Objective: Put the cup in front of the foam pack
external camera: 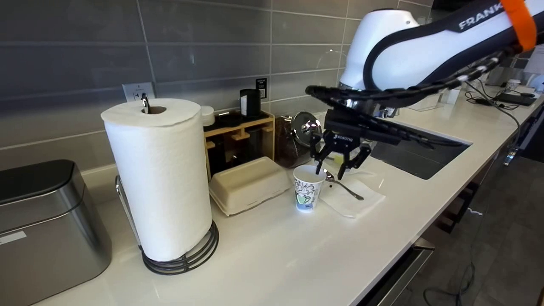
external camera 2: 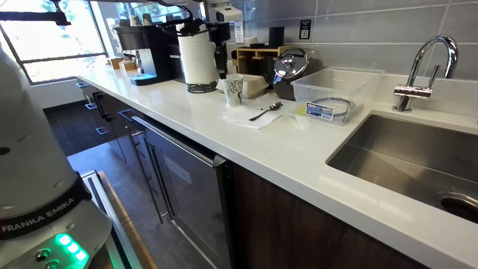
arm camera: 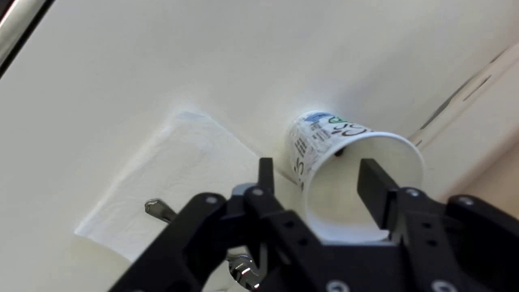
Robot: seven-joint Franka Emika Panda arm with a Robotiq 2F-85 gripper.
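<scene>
Step in hand judged post-release: fingers (arm camera: 375, 190) clearly parted, holding nothing, one at the mouth of the cup (external camera: 307, 191), upright on the desk (external camera: 276, 255) near the foam pack (external camera: 253, 182); next move calls for backing away from the cup with the fingers open.

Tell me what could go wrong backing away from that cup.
One finger of the open gripper appears over the mouth of the cup, so backing away might catch one side and tip it. A sideways bump could also drag the napkin beside it, and the spoon too.
</scene>
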